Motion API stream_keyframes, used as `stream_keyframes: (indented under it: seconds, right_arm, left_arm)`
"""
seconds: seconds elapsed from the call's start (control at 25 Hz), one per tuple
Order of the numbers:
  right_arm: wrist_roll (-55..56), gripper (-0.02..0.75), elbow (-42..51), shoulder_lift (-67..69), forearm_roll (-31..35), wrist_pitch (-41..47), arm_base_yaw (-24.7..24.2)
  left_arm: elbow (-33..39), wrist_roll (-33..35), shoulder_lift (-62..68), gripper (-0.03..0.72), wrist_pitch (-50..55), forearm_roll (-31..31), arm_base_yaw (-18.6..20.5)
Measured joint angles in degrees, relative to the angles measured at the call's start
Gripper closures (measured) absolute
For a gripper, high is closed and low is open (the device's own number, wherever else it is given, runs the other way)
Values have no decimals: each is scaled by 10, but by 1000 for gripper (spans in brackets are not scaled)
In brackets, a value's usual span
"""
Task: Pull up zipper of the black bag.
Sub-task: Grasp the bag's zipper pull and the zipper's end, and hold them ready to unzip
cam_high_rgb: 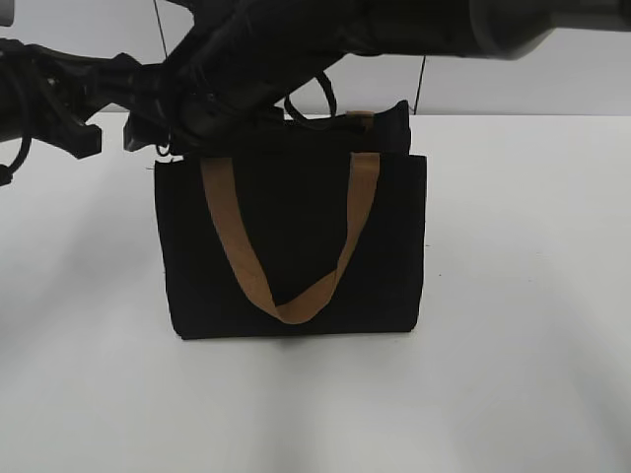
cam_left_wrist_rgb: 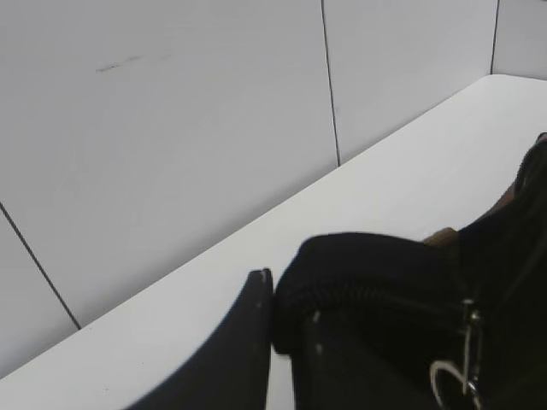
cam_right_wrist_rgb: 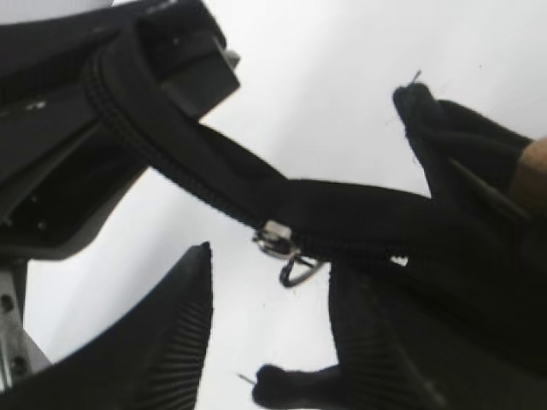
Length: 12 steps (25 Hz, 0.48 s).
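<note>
Black bag (cam_high_rgb: 291, 246) stands upright mid-table (cam_high_rgb: 523, 296), tan handle (cam_high_rgb: 296, 246) hanging down its near face; both arms are crowded over its top edge at upper left. Left gripper (cam_left_wrist_rgb: 282, 329) looks clamped on the end of the bag's top band: the fabric sits between a finger (cam_left_wrist_rgb: 231, 359) and the opposite side, so I'd call it closed on the bag, holding the edge taut. Right gripper (cam_right_wrist_rgb: 265, 342) is open, jaws spread either side of the slider, nothing pinched yet. Zipper (cam_right_wrist_rgb: 197, 184) runs as a black toothed band from upper left down to the silver pull tab (cam_right_wrist_rgb: 286, 248), which dangles just between the right fingers (cam_right_wrist_rgb: 171, 342). My read: the step in hand is grabbing the tab. To do it well, centre the jaws on the metal ring rather than the tape, close fully, then pull along the band's line while the left holds tension; a slack band will buckle and jam the slider. Risks: the tab is small and swings freely, easy to miss or pinch only fabric. The bag's far corner (cam_right_wrist_rgb: 453, 120) and folded cloth sit right beside the right finger and could get caught. The exterior view is blocked by the arms, so the top edge can't be checked from there.
</note>
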Motion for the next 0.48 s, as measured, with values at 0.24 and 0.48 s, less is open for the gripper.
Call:
stream_keyframes:
  seconds: [0.24, 0.48]
  right_arm:
    - [43, 689, 0, 9, -13, -30, 0]
    - [21, 689, 0, -6, -15, 11, 0]
  left_arm:
    - [0, -10, 0, 666, -3, 4, 0]
    - [0, -25, 0, 666, 14, 7, 0]
